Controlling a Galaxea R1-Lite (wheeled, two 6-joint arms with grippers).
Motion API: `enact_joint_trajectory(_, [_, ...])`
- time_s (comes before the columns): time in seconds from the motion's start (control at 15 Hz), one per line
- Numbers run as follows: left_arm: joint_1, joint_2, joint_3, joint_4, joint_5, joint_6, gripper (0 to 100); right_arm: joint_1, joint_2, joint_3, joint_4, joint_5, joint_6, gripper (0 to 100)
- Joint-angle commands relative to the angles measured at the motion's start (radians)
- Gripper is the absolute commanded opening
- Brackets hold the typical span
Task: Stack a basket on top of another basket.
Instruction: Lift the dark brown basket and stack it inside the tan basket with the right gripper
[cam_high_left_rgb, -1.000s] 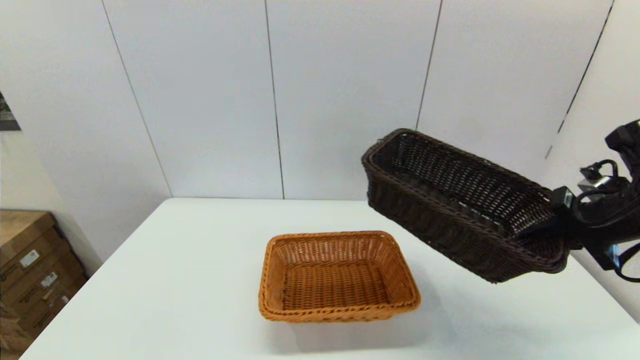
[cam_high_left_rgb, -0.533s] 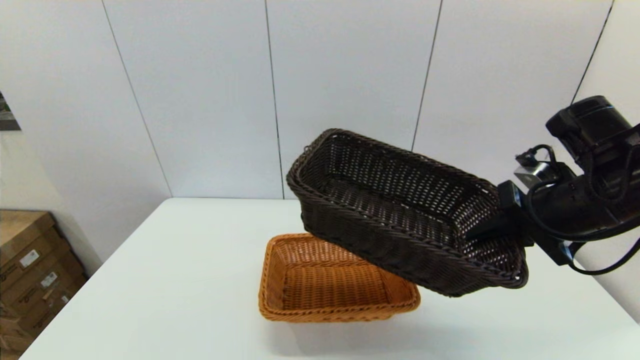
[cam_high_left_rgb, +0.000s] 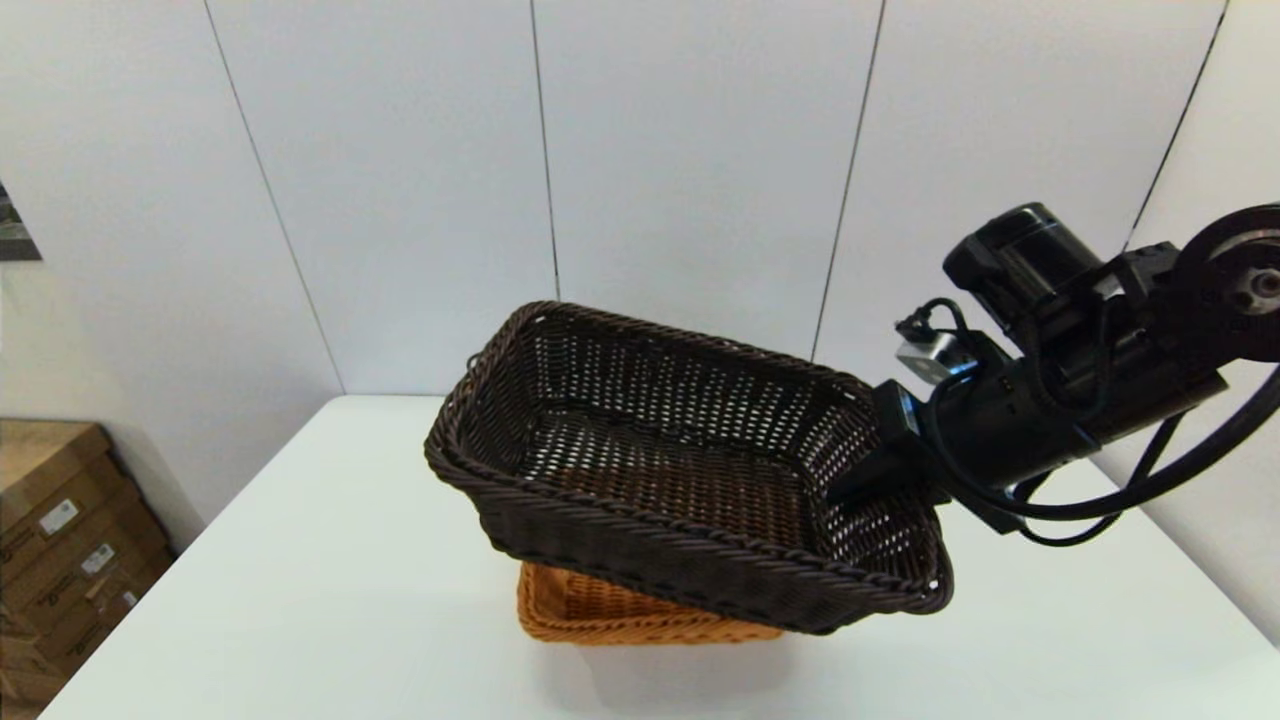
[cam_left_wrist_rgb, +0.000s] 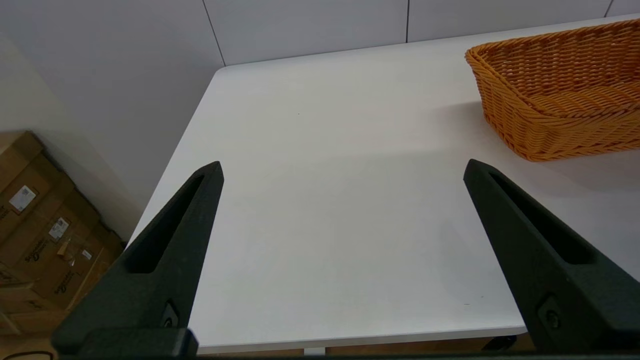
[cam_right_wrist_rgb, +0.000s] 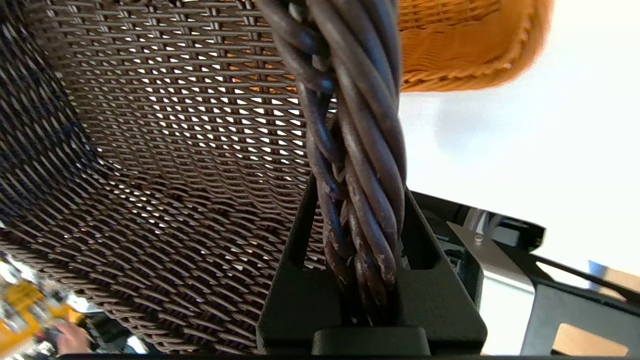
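The dark brown basket (cam_high_left_rgb: 650, 480) hangs tilted in the air over the orange-tan basket (cam_high_left_rgb: 600, 612), covering most of it; only the orange one's near rim shows below. My right gripper (cam_high_left_rgb: 868, 478) is shut on the dark basket's right-hand braided rim (cam_right_wrist_rgb: 352, 150), one finger inside the wall and one outside. The right wrist view shows the rim clamped between the fingers, with the orange-tan basket (cam_right_wrist_rgb: 460, 45) beyond it. My left gripper (cam_left_wrist_rgb: 340, 170) stands open over bare table at the near left, apart from the orange-tan basket (cam_left_wrist_rgb: 560, 95).
The white table (cam_high_left_rgb: 300, 560) ends at a wall of grey panels behind. Cardboard boxes (cam_high_left_rgb: 60, 540) stand on the floor off the table's left edge. A black metal frame (cam_right_wrist_rgb: 550, 295) shows beneath the right wrist.
The right arm has carried the dark basket leftward, from beside the orange-tan basket to above it. The orange-tan basket has not moved.
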Motion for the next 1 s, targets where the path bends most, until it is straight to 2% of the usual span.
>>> enact_joint_trajectory(0.07, [0.000, 0.001, 0.000, 0.001, 0.000, 0.001, 100, 0.016, 0.056, -0.036, 0.004, 0.001, -0.035, 0])
enact_joint_trajectory(0.4, [0.000, 0.001, 0.000, 0.001, 0.000, 0.001, 100, 0.015, 0.095, -0.095, 0.064, -0.011, -0.126, 0])
enact_joint_trajectory(0.67, [0.000, 0.001, 0.000, 0.001, 0.000, 0.001, 100, 0.016, 0.139, -0.134, 0.113, -0.070, -0.204, 0])
enact_joint_trajectory(0.73, [0.002, 0.001, 0.000, 0.001, 0.000, 0.001, 100, 0.016, 0.153, -0.145, 0.124, -0.083, -0.216, 0])
enact_joint_trajectory(1.0, [0.000, 0.001, 0.000, 0.001, 0.000, 0.001, 100, 0.018, 0.217, -0.210, 0.156, -0.086, -0.222, 0])
